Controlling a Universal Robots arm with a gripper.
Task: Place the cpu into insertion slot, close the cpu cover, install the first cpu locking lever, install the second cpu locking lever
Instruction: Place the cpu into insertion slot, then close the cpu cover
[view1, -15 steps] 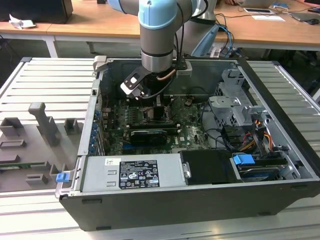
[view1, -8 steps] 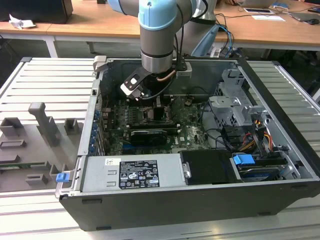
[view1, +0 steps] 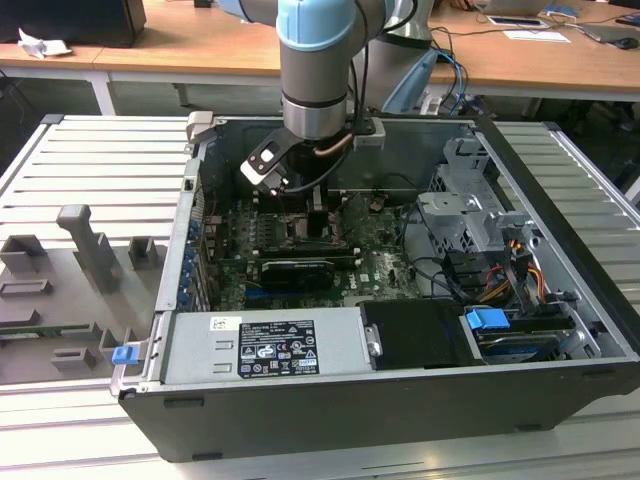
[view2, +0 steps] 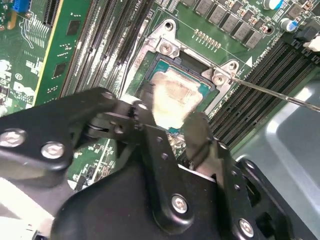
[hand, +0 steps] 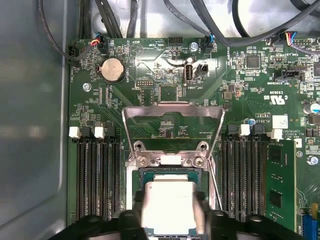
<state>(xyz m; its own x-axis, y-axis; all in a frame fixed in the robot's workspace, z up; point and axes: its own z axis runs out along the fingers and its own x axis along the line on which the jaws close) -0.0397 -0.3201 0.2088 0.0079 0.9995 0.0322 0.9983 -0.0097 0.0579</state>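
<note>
The cpu (hand: 167, 205) (view2: 172, 95), a pale square chip, lies level in the insertion slot (hand: 170, 173) (view2: 167, 62), whose dark frame shows around its edges. My gripper (hand: 170, 216) (view2: 172, 117) (view1: 308, 215) hangs straight over it, with one black finger (hand: 138, 212) beside each of two opposite sides of the chip, but it is not yet shut on the cpu. The cpu cover (hand: 172, 111), a silvery frame plate, stands swung open beyond the socket on its hinge. A thin wire locking lever (view2: 272, 93) (hand: 215, 186) sticks out unlatched beside the socket.
Long black memory slots (hand: 97, 180) (hand: 245, 180) run along both sides of the socket. In the exterior view a black card (view1: 295, 272), the power supply (view1: 260, 345), a drive cage (view1: 470, 215) and cables (view1: 510, 270) crowd the open case. The grey case wall (hand: 30, 125) is close by.
</note>
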